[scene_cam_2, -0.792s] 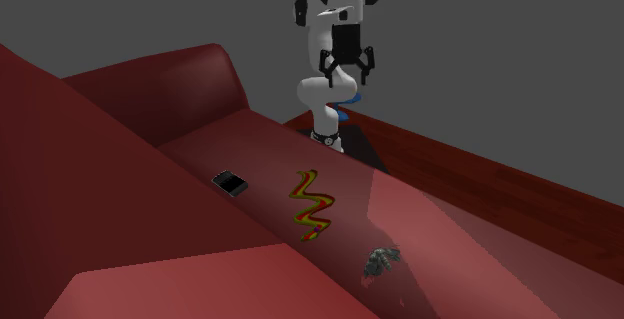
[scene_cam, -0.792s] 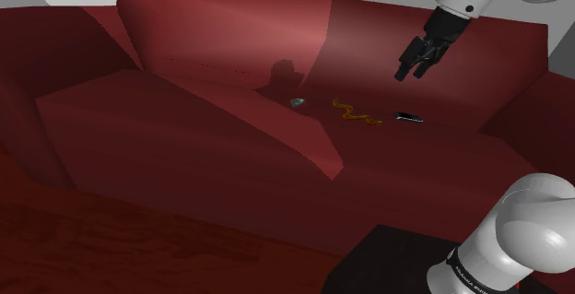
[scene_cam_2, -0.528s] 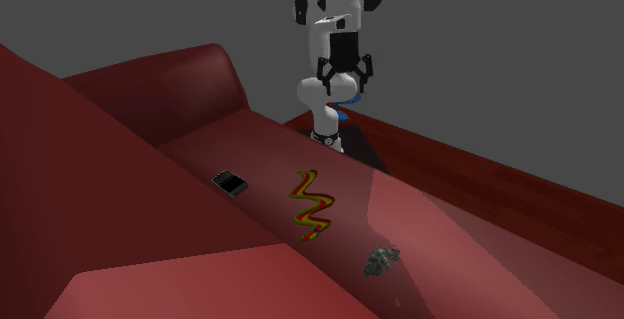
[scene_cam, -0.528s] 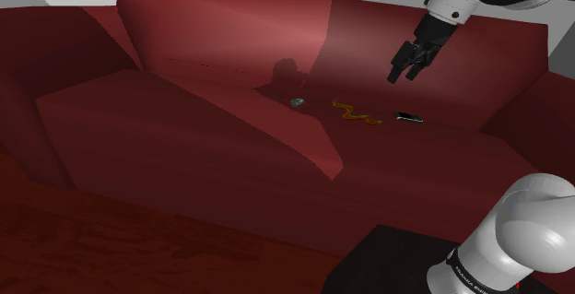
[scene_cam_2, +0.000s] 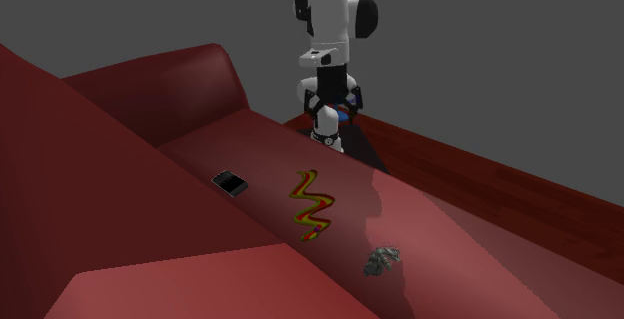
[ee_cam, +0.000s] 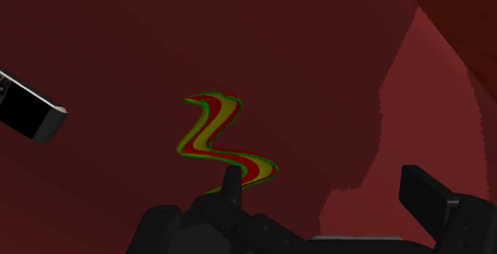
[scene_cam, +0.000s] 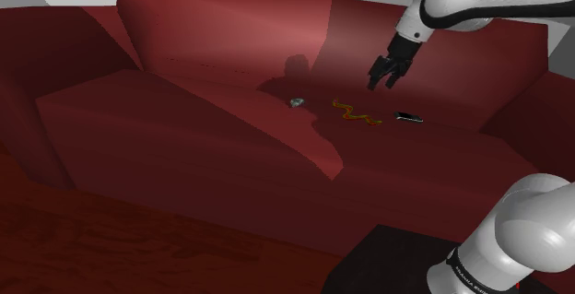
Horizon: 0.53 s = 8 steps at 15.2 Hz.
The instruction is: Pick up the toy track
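The toy track (scene_cam: 356,112) is a thin wavy strip in yellow, red and green, lying flat on the dark red sofa seat (scene_cam: 230,135). In the second exterior view the track (scene_cam_2: 312,205) lies between a black device and a grey lump. My black gripper (scene_cam: 380,82) hangs open in the air above the seat, a little up and to the right of the track in the shoulder view. In the wrist view the track (ee_cam: 223,137) lies just beyond my left finger, and the gripper (ee_cam: 326,189) has its fingers wide apart with nothing between them.
A flat black device (scene_cam: 408,116) lies on the seat just beyond the track. A small grey crumpled object (scene_cam: 297,102) sits on its other side. The sofa back (scene_cam: 240,34) rises behind. My black stand (scene_cam: 387,264) is at the lower right.
The gripper has come down and moved toward the shoulder view's left, closer to the track. Its fingers stay open. The track and other objects have not moved.
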Motion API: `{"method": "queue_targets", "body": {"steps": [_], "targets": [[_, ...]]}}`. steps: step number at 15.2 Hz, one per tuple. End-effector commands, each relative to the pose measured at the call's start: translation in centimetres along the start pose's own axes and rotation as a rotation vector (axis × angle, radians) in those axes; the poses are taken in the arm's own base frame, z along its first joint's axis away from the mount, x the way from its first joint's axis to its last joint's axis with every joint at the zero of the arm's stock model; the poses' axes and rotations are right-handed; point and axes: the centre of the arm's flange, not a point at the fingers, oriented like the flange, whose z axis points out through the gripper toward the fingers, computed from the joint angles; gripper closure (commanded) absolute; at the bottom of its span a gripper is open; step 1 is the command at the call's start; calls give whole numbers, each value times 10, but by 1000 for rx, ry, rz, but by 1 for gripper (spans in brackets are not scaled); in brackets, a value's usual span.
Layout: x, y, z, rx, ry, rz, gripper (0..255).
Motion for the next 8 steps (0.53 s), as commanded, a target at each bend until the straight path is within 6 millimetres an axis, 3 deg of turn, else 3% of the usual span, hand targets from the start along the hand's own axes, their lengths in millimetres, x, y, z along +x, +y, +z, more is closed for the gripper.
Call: {"method": "queue_targets", "body": {"steps": [1,8], "targets": [[19,10,16,0,-6,9,0],[79,48,80,1,-33,40,0]]}}
